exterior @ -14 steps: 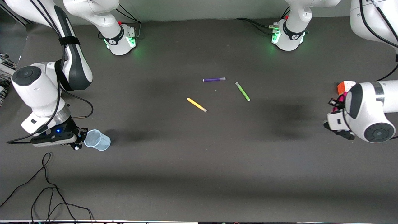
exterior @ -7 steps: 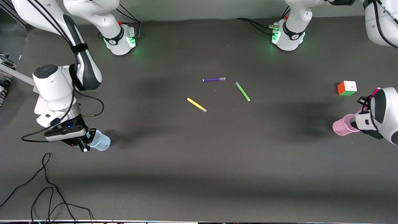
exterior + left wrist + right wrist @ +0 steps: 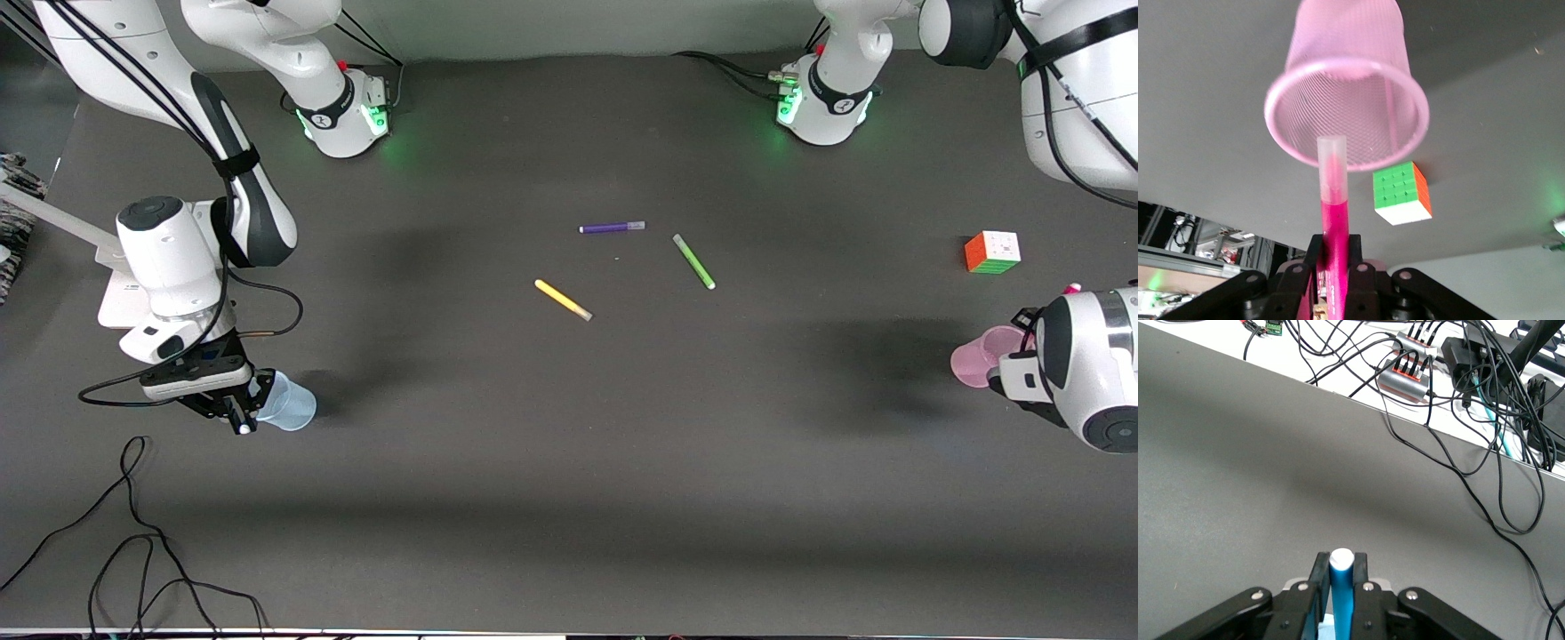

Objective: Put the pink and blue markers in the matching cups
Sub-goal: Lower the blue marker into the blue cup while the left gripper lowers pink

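1. I see my left gripper [image 3: 1336, 267] pinching the pink marker [image 3: 1333, 200], its pale cap at the pink cup's [image 3: 978, 360] mouth.
2. My right gripper [image 3: 1341, 597] clamps the blue marker [image 3: 1341, 590] over the blue cup [image 3: 289, 403].

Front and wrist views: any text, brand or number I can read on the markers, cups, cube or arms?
None can be read.
Right arm base: a small dark mark on its collar, too small to read.
Left arm base: the same, too small.
Pink marker, pink cup, blue marker, puzzle cube: no lettering shows.
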Robot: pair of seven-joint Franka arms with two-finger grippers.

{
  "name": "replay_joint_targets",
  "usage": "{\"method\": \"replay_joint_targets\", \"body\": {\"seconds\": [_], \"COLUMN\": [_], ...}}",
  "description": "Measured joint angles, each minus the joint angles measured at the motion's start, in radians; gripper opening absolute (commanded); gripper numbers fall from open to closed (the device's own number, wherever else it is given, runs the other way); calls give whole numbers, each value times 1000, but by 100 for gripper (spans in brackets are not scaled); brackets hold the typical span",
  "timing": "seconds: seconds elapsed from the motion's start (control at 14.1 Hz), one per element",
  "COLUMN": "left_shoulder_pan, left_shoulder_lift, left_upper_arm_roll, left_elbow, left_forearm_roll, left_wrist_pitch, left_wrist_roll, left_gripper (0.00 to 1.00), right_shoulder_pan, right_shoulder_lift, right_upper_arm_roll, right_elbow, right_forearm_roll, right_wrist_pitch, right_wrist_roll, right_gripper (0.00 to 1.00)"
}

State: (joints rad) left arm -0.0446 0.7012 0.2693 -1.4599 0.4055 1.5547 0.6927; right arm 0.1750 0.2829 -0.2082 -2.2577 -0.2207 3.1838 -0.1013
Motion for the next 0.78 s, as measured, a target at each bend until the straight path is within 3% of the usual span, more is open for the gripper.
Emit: {"method": "replay_joint_targets", "body": {"seconds": [0.14, 0.21, 0.28, 0.5, 0.71, 0.78], "left_shoulder_pan": [0, 0, 0, -1, -6, -7], "left_shoulder_lift": [13, 18, 23, 41, 48, 48], "left_upper_arm_roll": [0, 0, 0, -4, -9, -10], "left_elbow": [3, 3, 3, 3, 4, 4], "left_forearm_roll": [0, -1, -1, -3, -3, -3], "left_wrist_pitch": [14, 19, 29, 50, 52, 52], "left_wrist_roll": [0, 0, 0, 0, -8, -10], "left_gripper": [0, 0, 0, 6, 43, 95], "right_shoulder_pan": [1, 1, 1, 1, 2, 2], "right_shoulder_lift": [0, 0, 0, 0, 0, 0], "right_upper_arm_roll": [0, 0, 0, 0, 0, 0], "right_elbow": [-2, -2, -3, -3, -2, 1], "right_forearm_roll": [0, 0, 0, 0, 0, 0], "right_wrist_pitch": [0, 0, 0, 0, -2, -10], "right_wrist_roll": [0, 0, 0, 0, 0, 0], "right_gripper": [0, 64, 100, 100, 100, 100]}}
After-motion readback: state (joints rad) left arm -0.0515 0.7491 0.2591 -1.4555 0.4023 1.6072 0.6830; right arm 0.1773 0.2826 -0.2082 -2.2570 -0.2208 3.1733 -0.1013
